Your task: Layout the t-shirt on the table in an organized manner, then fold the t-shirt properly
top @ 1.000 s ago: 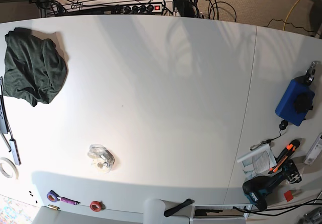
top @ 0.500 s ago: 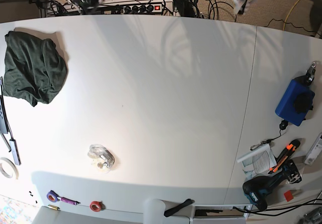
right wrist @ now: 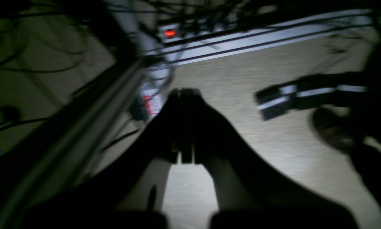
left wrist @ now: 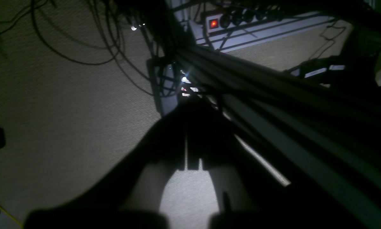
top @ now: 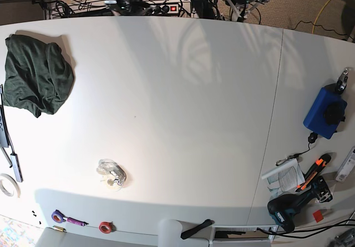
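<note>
At the far left of the tabletop [top: 183, 102] you have the t-shirt [top: 36, 75] lying in a crumpled heap near the edge, sleeves and hem impossible to tell apart, nothing spread flat. So, by the look of it, neither laying out nor folding has begun; all of the task is left. Moving right, the middle of the tabletop carries nothing of the task. Both arms sit beyond the far edge: your right gripper [right wrist: 185, 122] has its jaws together on nothing, and your left gripper [left wrist: 192, 133] is likewise closed and empty, both well apart from the shirt.
</note>
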### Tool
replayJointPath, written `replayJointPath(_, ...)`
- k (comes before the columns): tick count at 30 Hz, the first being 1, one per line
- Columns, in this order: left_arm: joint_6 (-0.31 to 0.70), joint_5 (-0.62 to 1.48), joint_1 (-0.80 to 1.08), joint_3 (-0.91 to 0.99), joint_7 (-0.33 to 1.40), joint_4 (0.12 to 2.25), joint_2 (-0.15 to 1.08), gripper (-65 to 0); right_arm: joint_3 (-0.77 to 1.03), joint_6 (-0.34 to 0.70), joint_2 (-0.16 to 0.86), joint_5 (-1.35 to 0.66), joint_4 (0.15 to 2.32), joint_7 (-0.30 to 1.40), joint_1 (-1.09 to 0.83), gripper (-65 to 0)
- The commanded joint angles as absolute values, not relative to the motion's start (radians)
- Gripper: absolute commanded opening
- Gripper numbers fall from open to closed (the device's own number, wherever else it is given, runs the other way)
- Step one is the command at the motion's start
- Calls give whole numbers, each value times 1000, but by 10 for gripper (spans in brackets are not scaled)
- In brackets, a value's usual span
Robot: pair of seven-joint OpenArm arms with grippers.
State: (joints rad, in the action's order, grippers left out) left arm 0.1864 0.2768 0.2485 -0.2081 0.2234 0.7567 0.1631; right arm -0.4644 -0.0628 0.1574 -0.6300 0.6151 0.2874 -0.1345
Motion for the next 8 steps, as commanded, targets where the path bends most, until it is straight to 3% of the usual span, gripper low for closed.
replayJointPath(1, 191, 280, 249, -207, 216, 764, 161, -650, -464, -65, 160, -633, 620, 284, -133, -650)
replayJointPath(8, 191, 280, 249, -207, 216, 765, 158, -650, -464, -65, 152, -640, 622, 255, -133, -650)
